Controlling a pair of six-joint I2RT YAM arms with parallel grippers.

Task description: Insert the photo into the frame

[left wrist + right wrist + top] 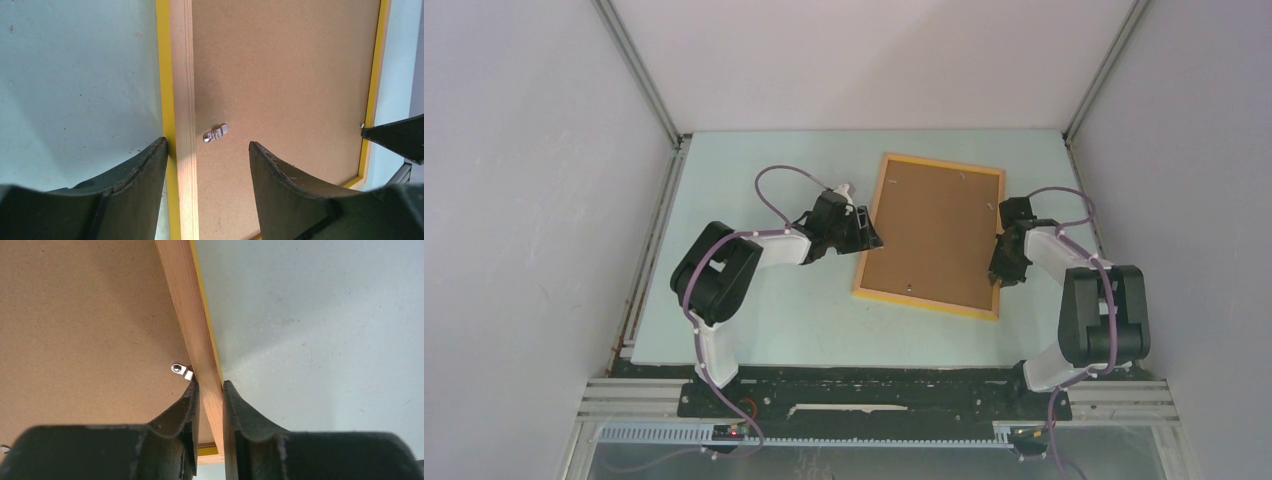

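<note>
The yellow-orange frame (pixel 942 163) lies face down on the table with the brown backing board (pixel 934 235) set in it. The photo is hidden. My left gripper (pixel 871 238) is open at the frame's left rail (pixel 182 75). One finger is outside the rail and the other is over the backing board (pixel 280 75), near a small metal tab (pixel 216 133). My right gripper (pixel 1002 262) is shut on the frame's right rail (pixel 192 315), one finger on each side of it, just below another metal tab (pixel 182 371).
The pale green table (pixel 764 310) is enclosed by white walls at the left, right and back. The right gripper's fingertip (pixel 395 137) shows at the far side of the frame in the left wrist view.
</note>
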